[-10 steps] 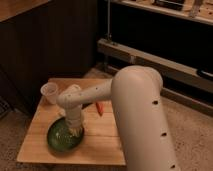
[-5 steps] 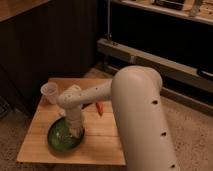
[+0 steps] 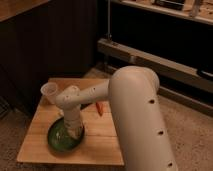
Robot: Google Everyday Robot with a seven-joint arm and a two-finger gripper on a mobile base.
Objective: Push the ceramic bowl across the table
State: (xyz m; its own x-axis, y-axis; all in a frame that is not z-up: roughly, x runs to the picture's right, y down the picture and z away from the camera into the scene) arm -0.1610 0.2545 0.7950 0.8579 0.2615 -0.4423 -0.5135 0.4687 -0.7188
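Fingers [image 3: 75, 131], opening impossible to tell, rest inside the ceramic bowl [image 3: 57, 140] on the table [image 3: 104, 141].

Place: probably a lab or workshop, dimly lit
Signs: dark wooden wall [image 3: 50, 45], long metal rails [image 3: 150, 60], speckled floor [image 3: 192, 125]
Gripper: gripper [image 3: 75, 132] down in bowl [image 3: 57, 140] on table [image 3: 35, 143]

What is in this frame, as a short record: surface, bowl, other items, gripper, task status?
surface: table, low, light wooden plank top
bowl: ceramic bowl, dark green, on the table's near part
gripper: gripper, lowered into the ceramic bowl, pointing down
arm: white arm, reaching over the table from the camera side
other items: translucent cup near the far edge; small orange object mid-table
task status: gripper appears placed to push the bowl
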